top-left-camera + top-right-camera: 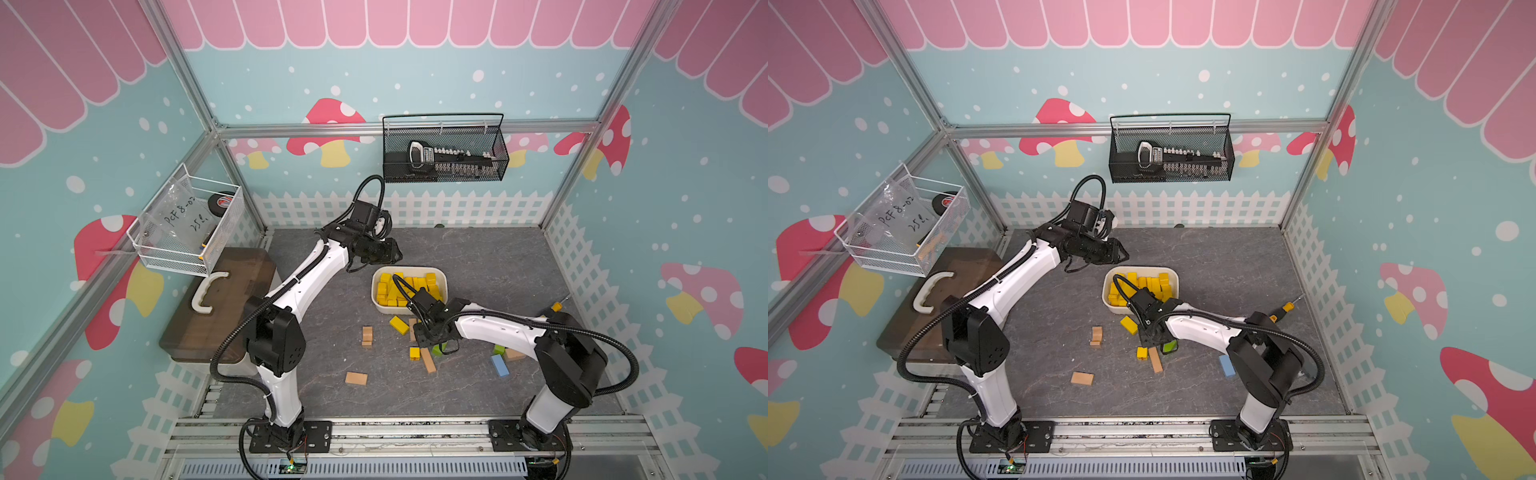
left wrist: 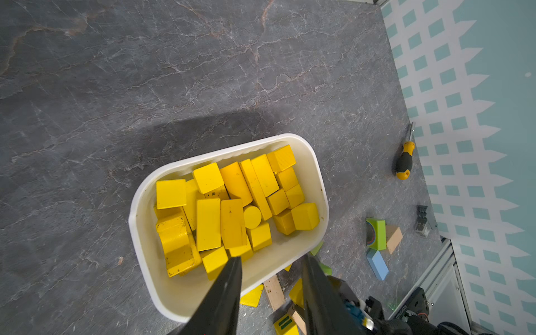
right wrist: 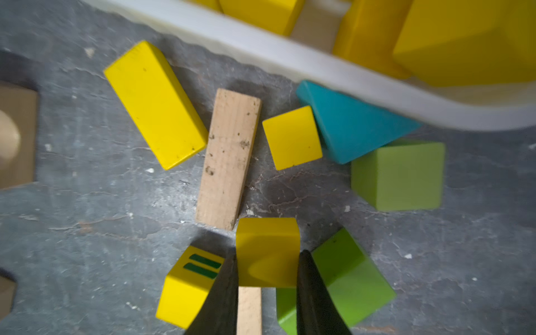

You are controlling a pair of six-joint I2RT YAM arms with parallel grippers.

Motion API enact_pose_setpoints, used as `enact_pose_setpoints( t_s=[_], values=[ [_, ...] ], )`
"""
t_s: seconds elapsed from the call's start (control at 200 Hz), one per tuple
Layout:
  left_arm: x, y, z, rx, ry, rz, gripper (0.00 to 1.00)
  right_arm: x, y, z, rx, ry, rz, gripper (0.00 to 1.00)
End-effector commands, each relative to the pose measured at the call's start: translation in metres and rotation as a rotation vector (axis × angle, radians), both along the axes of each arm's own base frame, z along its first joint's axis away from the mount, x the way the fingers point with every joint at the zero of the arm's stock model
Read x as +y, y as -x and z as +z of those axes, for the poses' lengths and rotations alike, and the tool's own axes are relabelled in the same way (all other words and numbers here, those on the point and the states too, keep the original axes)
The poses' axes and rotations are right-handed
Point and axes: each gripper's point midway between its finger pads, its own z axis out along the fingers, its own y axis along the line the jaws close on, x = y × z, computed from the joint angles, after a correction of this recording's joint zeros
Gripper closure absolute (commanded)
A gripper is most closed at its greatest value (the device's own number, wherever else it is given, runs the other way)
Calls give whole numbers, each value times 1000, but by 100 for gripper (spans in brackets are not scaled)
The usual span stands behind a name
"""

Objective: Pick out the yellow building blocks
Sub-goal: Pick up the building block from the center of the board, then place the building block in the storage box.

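A yellow block (image 3: pixel 268 240) was clamped in the right gripper (image 3: pixel 267 256); the left gripper (image 2: pixel 272 259) was held slightly parted, empty, above the white tub (image 2: pixel 134 223).

I see that both arms look alike: the left arm (image 1: pixel 307 274) and the right arm (image 1: pixel 494 328) have glossy white shells with small dark holes, matte black joint housings and black ribbed cable hoses (image 1: pixel 232 336). At six o'clock, flat black base plates (image 1: pixel 318 432) carry small screws. The left gripper (image 2: pixel 271 258) and the right gripper (image 3: pixel 267 252) have black wedge-shaped fingers.
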Motion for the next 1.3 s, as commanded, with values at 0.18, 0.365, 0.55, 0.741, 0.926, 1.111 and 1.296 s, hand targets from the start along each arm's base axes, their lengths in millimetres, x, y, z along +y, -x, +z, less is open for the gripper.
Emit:
enact_pose_setpoints(
  t_s=[0.18, 0.365, 0.55, 0.741, 0.926, 1.111, 1.296],
  values=[
    [0, -3, 8, -9, 15, -8, 61, -19, -44, 73, -152, -80, -73, 72],
    [-1, -2, 10, -8, 23, -9, 61, -23, -86, 86, -147, -131, -105, 72],
    [-2, -2, 11, -5, 32, -12, 61, -7, -119, 78, -115, -135, -96, 71],
    [-2, 0, 15, -11, 37, -13, 61, 5, -141, 50, -54, -101, -104, 73],
    [-4, 1, 16, -3, 53, -20, 61, 5, -146, 37, -42, -78, -119, 72],
    [-5, 2, 20, -7, 60, -23, 61, 3, -148, 40, -55, -71, -120, 66],
    [-5, 3, 21, -7, 64, -23, 61, 1, -147, 43, -60, -72, -119, 59]
  ],
)
